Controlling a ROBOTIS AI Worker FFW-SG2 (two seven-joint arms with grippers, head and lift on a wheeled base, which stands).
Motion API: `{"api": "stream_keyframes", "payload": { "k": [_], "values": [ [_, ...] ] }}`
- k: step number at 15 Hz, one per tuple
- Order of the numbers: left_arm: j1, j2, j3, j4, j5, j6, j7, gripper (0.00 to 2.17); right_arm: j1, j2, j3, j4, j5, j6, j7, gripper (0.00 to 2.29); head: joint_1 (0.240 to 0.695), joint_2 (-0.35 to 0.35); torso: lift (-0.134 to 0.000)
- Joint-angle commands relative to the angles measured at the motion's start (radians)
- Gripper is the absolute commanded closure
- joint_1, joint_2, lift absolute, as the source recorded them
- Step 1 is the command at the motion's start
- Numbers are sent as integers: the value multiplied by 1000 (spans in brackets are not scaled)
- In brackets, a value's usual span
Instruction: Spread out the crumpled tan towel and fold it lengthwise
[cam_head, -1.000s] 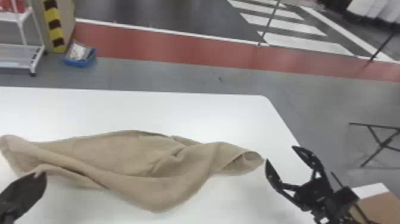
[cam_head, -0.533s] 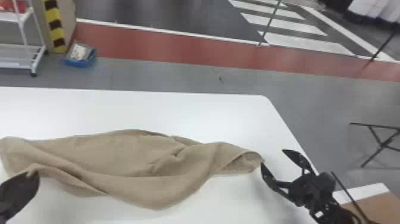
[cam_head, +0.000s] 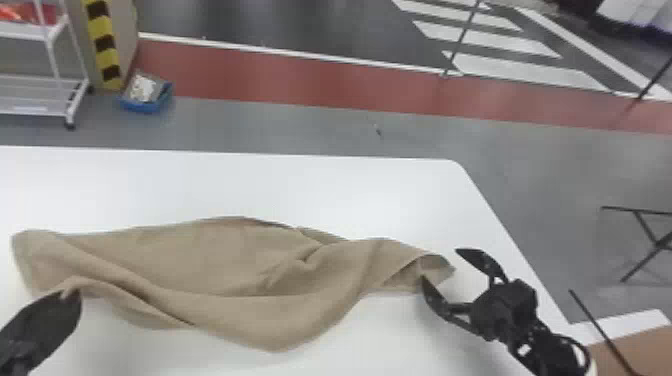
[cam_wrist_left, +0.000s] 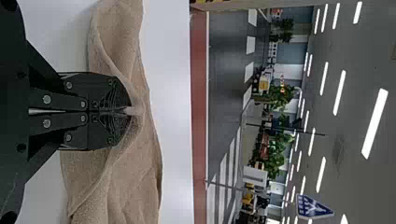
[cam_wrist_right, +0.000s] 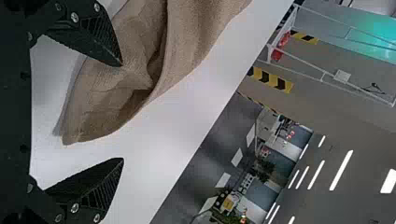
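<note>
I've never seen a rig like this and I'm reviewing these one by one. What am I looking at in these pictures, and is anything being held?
This is a robot with two black arms, each ending in a gripper with two flat fingers. The head view is from a camera on its head, looking forward and down at a white table. The other two come from cameras on the wrists and are turned on their side, so the room appears tipped over.

On the table lies a crumpled tan towel. The left gripper is closed, pinching a bit of its edge. The right gripper is open at the towel's other end, with nothing gripped.

On the floor beyond the table is a blue bin.
</note>
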Motion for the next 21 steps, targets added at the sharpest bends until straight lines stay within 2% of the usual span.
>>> {"api": "stream_keyframes", "payload": {
  "k": [1, 7, 9, 12, 14, 18, 21],
  "values": [
    [-2, -1, -1, 1, -3, 0, 0, 1713, -17, 1, 16, 9, 22, 11, -6, 167, 695, -274, -124],
    [-19, 2, -4, 15, -3, 6, 0, 1713, -69, -8, 37, 14, 68, 106, 3, 157, 695, -260, -124],
    [-21, 4, -4, 18, -4, 6, 0, 1713, -63, -3, 39, -3, 42, 97, 7, 161, 695, -258, -124],
    [-24, 4, -3, 27, -3, 3, 0, 1713, -7, 9, 42, -117, -19, 103, 14, 167, 695, -243, -124],
    [-27, 5, -3, 29, -1, 3, 0, 1713, 5, 10, 45, -177, -33, 164, 17, 167, 695, -232, -124],
    [-28, 7, -3, 29, 0, 3, 0, 1713, -35, 7, 86, -178, 65, 275, 17, 167, 695, -222, -124],
    [-28, 8, -3, 29, 2, 3, 0, 1713, -50, 7, 119, -175, 87, 284, 17, 178, 695, -210, -124]
  ]
}}
